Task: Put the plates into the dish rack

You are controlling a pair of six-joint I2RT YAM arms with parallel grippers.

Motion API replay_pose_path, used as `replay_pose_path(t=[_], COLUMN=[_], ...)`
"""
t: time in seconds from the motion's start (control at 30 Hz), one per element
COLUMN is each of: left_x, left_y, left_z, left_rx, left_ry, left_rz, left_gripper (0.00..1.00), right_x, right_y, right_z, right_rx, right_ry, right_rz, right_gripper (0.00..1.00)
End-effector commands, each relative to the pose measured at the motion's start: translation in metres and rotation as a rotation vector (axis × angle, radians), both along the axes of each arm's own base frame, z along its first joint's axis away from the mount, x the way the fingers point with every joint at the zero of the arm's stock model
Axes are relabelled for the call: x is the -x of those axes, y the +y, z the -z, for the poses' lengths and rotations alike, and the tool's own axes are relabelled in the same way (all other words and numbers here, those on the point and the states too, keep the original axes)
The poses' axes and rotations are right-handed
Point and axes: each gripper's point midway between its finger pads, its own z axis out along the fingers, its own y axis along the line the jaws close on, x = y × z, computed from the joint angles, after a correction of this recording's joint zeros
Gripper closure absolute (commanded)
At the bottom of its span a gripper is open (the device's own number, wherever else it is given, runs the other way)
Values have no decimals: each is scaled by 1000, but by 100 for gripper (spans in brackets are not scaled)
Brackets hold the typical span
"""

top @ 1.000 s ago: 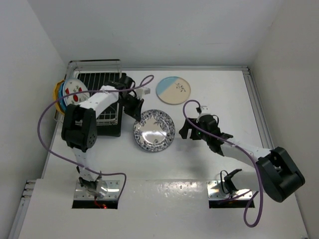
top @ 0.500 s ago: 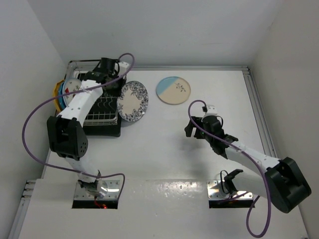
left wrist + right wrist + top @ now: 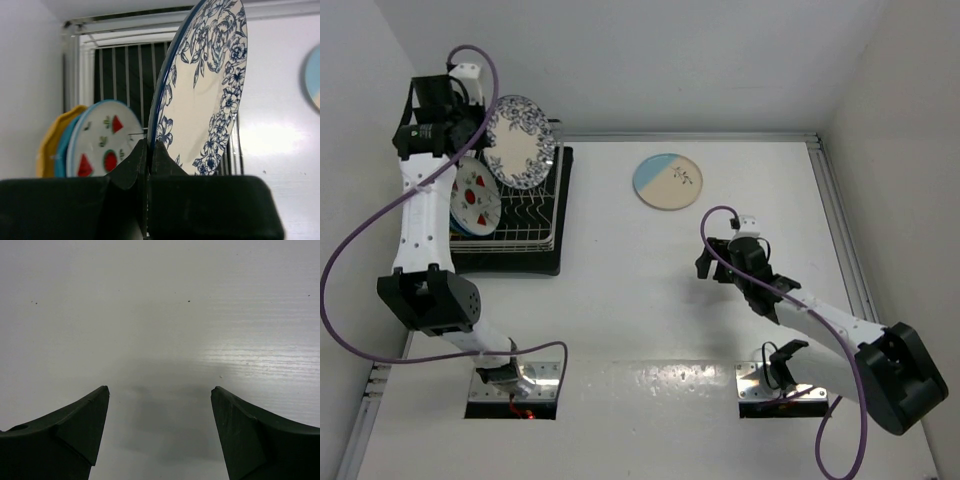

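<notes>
since half a second ago the left gripper [image 3: 149, 151] has swung the blue floral plate [image 3: 202, 95] from beside the dish rack [image 3: 535, 222] to above it, pinching its rim, upright, near the strawberry plate [image 3: 475, 197]. the right gripper [image 3: 159, 405] hovers spread wide over the table [image 3: 650, 300]; the blue-and-cream plate [image 3: 668, 181] lies flat, apart.

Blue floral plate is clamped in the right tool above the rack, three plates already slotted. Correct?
Wrong arm. The left tool clamps the blue floral plate above the rack, as the left wrist view shows. Three plates are slotted, as you said.
</notes>
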Motion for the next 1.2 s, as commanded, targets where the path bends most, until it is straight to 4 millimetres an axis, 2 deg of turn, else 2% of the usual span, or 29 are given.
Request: replay_pose_path(t=[0.0,0.07,0.1,0.13,0.17,0.2,0.23,0.3,0.33,0.37,0.4,0.5,0.57,0.67,0.73,0.77,0.83,0.87,1.03,1.17], left_x=[13,22,27,30,37,43,43,52,52,56,58,64,68,70,70,67,70,68,60,64], left_y=[8,31,38,49,53,59,63,66,68,72,79,89,93,99,106,107,111,113,120,123], left_z=[-80,-84,-89,-86,-89,-92,-84,-87,-79,-83,-78,-82,-97,-104,-95,-80,-81,-67,-56,-48], left_rx=[25,-4,-26,-48,-60,-77,-86,-97,-108,-122,-137,-174,-208,-260,-293,-301,-339,-350,-415,-454], left_ry=[-216,-215,-223,-210,-211,-215,-195,-202,-180,-187,-171,-171,-197,-204,-178,-147,-158,-129,-131,-114], left_rz=[-15,-85,-102,-129,-155,-171,-175,-197,-202,-230,-248,-280,-299,-305,-321,-312,-323,-313,-319,-340], left_gripper=[100,100,100,100,100,100,100,100,100,100,100,100,100,100,100,100,100,100,100,100], right_x=[-5,-6,-2,-2,-3,3,3,5,7,8,8,10,9,9,9,9,9,9,8,6], right_y=[-2,-4,-7,-8,-9,-13,-15,-18,-20,-23,-24,-26,-28,-28,-28,-28,-28,-29,-28,-27], right_z=[-10,-14,-6,-7,-9,-2,-1,0,4,6,5,7,7,10,11,11,12,13,13,12], right_rx=[-9,-17,-8,-15,-21,-15,-16,-12,-9,0,3,10,12,18,18,14,16,15,17,23], right_ry=[-53,-73,-60,-73,-84,-78,-82,-89,-82,-80,-86,-92,-96,-88,-84,-85,-86,-84,-86,-85], right_rz=[17,30,34,42,50,53,64,70,74,83,85,89,93,94,96,100,100,103,99,94], right_gripper=[18,18,18,18,18,18,18,18,18,18,18,18,18,18,18,18,18,18,18,18])
